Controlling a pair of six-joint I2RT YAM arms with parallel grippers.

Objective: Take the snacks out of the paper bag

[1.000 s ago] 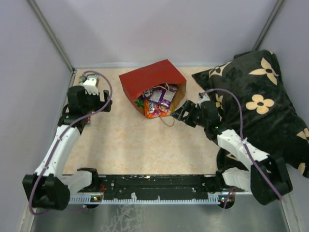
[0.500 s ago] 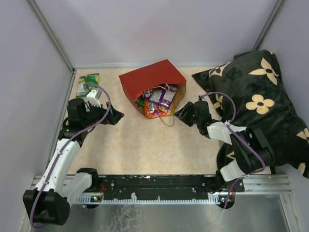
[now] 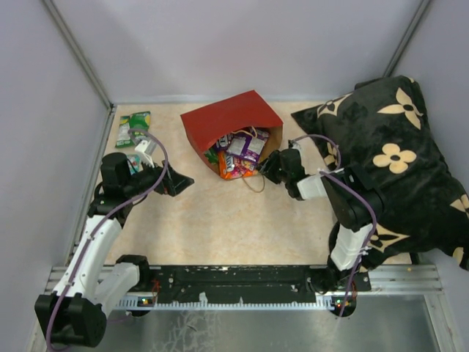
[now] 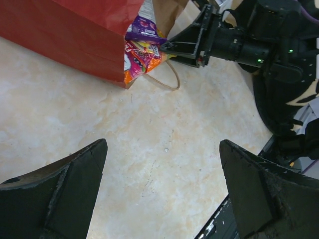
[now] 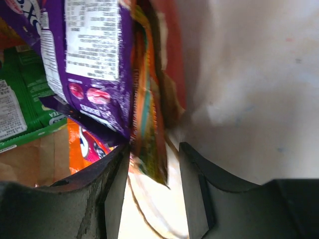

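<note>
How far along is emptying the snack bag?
Done: green packets and a light blue one lie outside the paper bag. In hand: the right gripper straddles the edge of an orange packet at the bag mouth; left gripper open, empty. Left: the purple packet and others inside.

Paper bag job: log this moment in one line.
left gripper: open, empty | right gripper: jaws astride orange packet at paper bag mouth | green packets and a light blue one: outside bag

Soft even light; blurred right-wrist close-up.
</note>
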